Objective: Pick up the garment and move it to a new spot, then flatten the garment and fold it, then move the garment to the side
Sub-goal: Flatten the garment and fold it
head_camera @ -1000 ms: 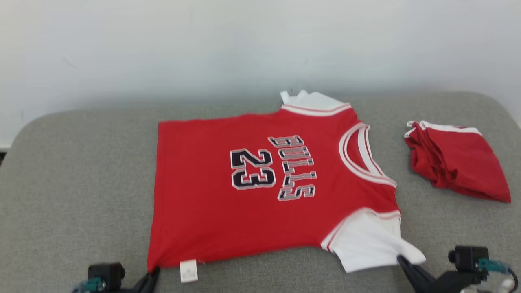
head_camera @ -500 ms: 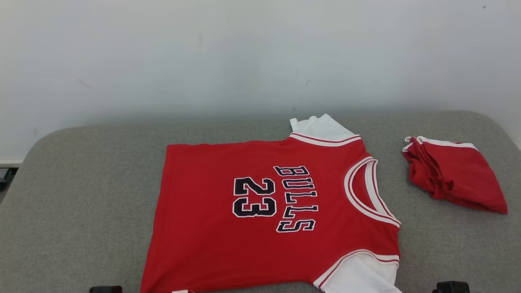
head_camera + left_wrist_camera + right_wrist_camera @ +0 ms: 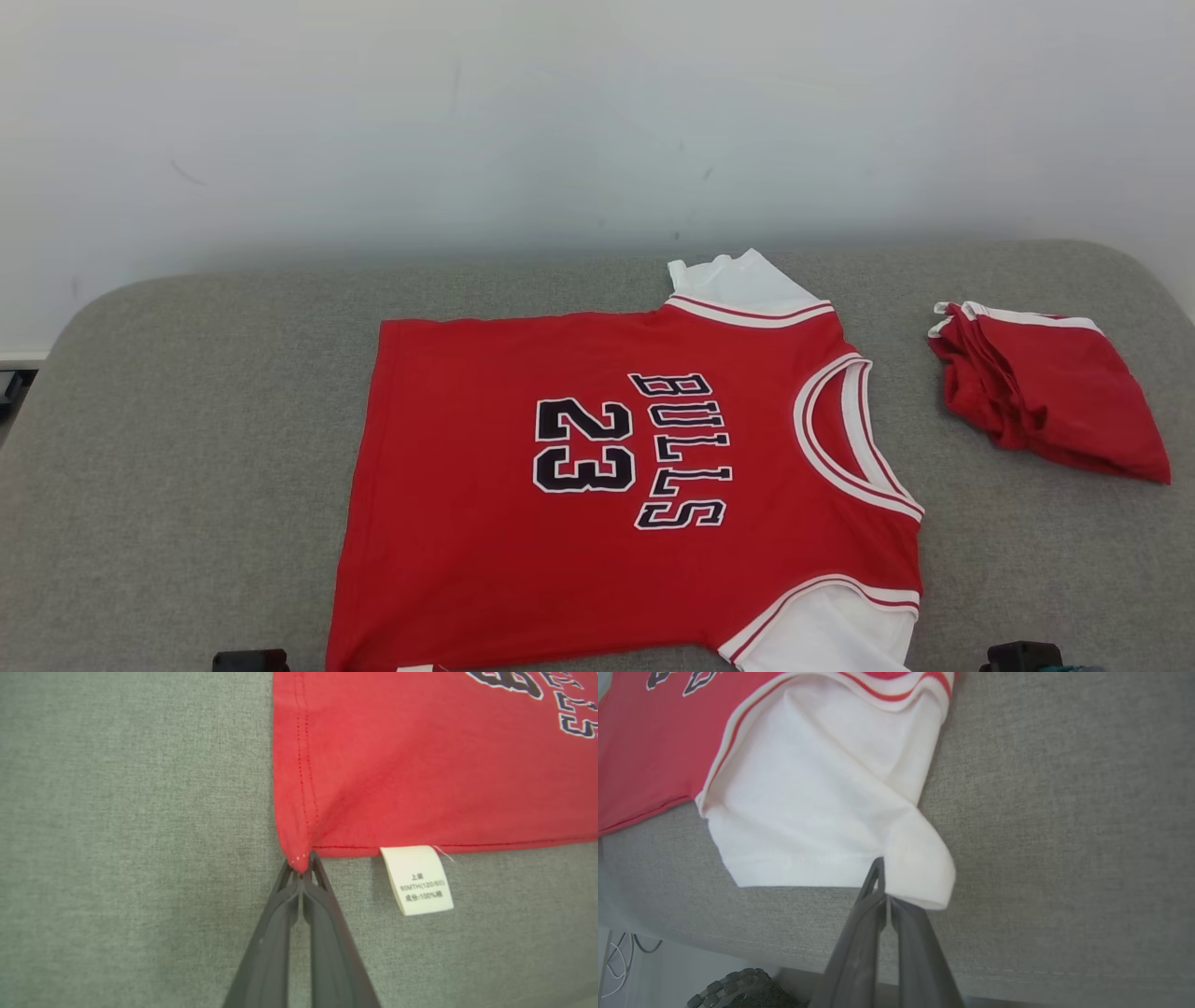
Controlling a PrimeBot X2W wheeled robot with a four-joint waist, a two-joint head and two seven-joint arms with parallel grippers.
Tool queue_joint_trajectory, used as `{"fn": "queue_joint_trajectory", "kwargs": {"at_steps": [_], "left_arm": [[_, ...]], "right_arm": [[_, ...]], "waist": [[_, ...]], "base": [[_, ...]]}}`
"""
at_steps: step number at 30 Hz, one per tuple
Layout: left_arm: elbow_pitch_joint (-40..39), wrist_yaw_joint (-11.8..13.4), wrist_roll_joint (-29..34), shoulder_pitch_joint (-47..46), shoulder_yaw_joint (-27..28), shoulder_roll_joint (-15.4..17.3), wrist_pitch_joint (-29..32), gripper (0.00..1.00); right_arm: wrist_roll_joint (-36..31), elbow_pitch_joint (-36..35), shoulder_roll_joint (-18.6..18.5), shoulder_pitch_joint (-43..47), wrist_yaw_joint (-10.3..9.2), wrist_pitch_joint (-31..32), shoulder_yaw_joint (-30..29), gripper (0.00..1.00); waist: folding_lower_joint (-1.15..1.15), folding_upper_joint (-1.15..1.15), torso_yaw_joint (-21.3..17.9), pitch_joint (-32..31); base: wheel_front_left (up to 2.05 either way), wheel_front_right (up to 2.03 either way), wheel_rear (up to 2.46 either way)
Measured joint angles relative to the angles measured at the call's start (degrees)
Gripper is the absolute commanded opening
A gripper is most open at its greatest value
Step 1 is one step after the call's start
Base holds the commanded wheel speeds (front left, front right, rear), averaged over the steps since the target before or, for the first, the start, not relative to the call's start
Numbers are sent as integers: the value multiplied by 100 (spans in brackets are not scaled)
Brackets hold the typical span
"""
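The left hand [image 3: 302,865] is clenching its two fingers on the hem corner [image 3: 299,856] of the red jersey [image 3: 607,467], with the white care label [image 3: 417,880] lying just beside the fingertips. The right hand [image 3: 880,877] is pinching the cuff of the white sleeve [image 3: 822,812], one finger over the cloth and the other under it. The jersey is lying flat on the grey padded surface [image 3: 187,420], spreading away from both hands with its print facing up.

This looks like the flattening step, or the start of the fold. To do it well, both hands should be travelling together at the same height, holding the near edge straight between them without stretching it. The sleeve grip is sitting on loose cloth, so it will probably trail behind the hem grip. The surface's rim is close behind the right hand, so pulling further back risks dragging cloth over it.

The jersey's long axis is running from the left hand across to the right hand: the hem is at the left hand and the neck opening [image 3: 854,439] is pointing out past the right hand. Beyond the neck, well apart, a second red garment [image 3: 1050,392] is lying folded.
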Motion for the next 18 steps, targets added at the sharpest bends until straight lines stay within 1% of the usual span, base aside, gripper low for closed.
{"fn": "queue_joint_trajectory", "kwargs": {"at_steps": [1,2,3,4,5,9,11,14,18], "left_arm": [[42,9,-2,-1,10,-19,-1,0],[56,10,-7,-1,23,-35,-7,16],[74,29,-10,-1,43,-54,-9,26],[90,52,-9,-2,54,-68,-19,97],[104,68,-11,-2,78,-85,-58,100],[125,100,-73,-1,198,-88,-172,100],[88,100,-94,9,265,-88,-238,100],[-69,126,-224,25,337,-62,-399,100],[-345,180,-218,34,454,74,-594,100]], "right_arm": [[0,1,20,-13,-5,21,4,14],[0,1,30,-24,-7,22,4,49],[0,1,41,-45,-22,23,3,86],[1,1,46,-70,-32,43,0,100],[10,0,46,-83,-33,67,-9,100],[168,-53,38,-70,-41,65,-158,100],[292,-157,-8,-62,-1,65,-271,100],[475,-400,-120,2,102,63,-438,100],[541,-772,-387,195,158,42,-621,100]], "waist": [[0,0,0,2],[0,0,1,1],[0,0,1,0],[0,0,2,-2],[0,0,4,-5],[0,0,17,-19],[0,0,23,-29],[0,0,28,-46],[0,0,35,-75]], "base": [[0,0,0],[0,0,0],[0,0,0],[0,0,0],[0,0,0],[0,0,0],[0,0,0],[0,0,0],[0,0,0]]}}
